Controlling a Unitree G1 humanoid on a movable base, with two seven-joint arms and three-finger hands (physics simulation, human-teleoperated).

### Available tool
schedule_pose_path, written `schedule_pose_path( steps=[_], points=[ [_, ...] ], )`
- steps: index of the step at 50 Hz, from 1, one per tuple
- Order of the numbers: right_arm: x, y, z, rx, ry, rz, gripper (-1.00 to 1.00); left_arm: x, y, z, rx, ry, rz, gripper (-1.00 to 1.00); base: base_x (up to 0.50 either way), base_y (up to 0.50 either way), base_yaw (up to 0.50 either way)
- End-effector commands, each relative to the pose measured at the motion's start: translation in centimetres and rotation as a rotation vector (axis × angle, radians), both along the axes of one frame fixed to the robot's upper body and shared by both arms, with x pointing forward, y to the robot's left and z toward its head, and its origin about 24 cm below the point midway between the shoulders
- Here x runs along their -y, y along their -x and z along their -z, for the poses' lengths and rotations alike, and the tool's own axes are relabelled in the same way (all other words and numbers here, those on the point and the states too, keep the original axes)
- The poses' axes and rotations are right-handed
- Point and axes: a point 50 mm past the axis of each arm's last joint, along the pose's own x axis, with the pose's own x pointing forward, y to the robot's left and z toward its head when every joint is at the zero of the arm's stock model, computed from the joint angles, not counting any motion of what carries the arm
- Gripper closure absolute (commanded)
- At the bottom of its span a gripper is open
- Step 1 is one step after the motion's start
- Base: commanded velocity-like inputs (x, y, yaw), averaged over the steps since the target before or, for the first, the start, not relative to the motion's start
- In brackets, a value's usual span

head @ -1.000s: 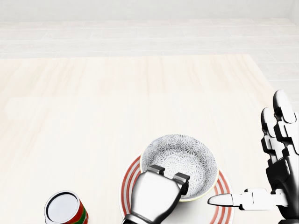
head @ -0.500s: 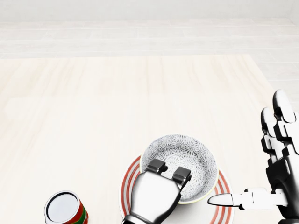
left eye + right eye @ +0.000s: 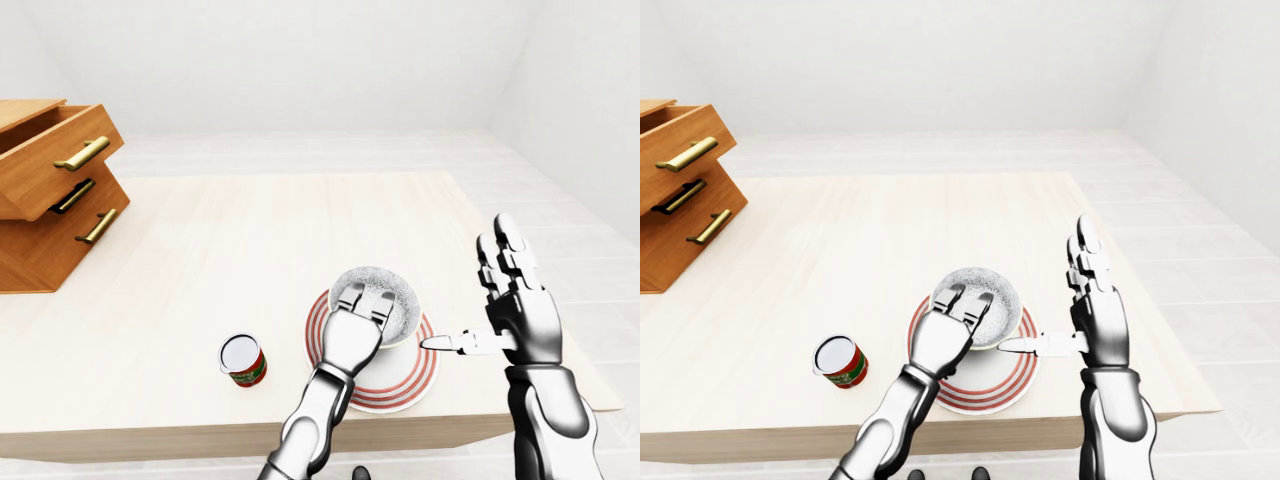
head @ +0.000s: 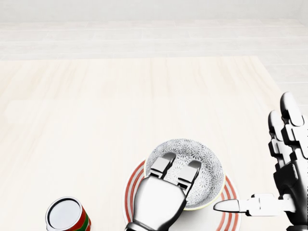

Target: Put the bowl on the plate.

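Note:
The patterned grey-white bowl (image 4: pixel 204 161) sits upright on the red-striped plate (image 4: pixel 129 188), low in the head view. My left hand (image 4: pixel 181 162) lies over the bowl's near rim. Its fingers (image 4: pixel 163 164) are stretched out flat above the bowl's inside, open and not closed round the rim. It hides the bowl's near wall and part of the plate. My right hand (image 4: pixel 260 163) is open at the right of the plate, fingers pointing up. Its thumb (image 4: pixel 231 206) points left at the plate's rim, apart from the bowl.
A red and green can (image 4: pixel 66 214) stands left of the plate. A wooden drawer unit (image 3: pixel 55 190) with brass handles sits at the table's far left. The table's right edge (image 3: pixel 520 270) runs close behind my right hand.
My left hand's fingers, curled over the bowl's rim before, have straightened out over the bowl. Bowl, plate and right hand have not moved.

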Motion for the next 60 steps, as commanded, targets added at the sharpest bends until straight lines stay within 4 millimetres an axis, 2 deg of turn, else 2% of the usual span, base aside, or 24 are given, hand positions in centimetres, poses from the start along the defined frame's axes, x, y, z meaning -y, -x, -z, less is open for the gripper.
schedule_pose_path(
  steps=[1, 21, 37, 60],
  points=[
    [-0.1, -0.2, 0.3, -0.014, -0.005, -0.003, -1.00, 0.0, 0.0, -0.1, 0.004, 0.002, -0.001, -0.66, 0.00, 0.00, 0.00],
    [0.0, -0.1, 0.0, 0.002, -0.009, -0.006, -1.00, -0.3, 0.1, -1.8, 0.029, 0.016, -0.010, -1.00, 0.00, 0.00, 0.00],
    [-0.1, 0.4, -0.6, 0.030, -0.003, -0.005, -1.00, -0.7, 0.6, -3.5, 0.051, 0.035, -0.012, -1.00, 0.00, 0.00, 0.00],
    [-0.1, 0.5, -0.6, 0.028, 0.001, -0.006, -1.00, -2.4, 1.4, -7.7, 0.101, 0.102, -0.029, -1.00, 0.00, 0.00, 0.00]
  ],
)
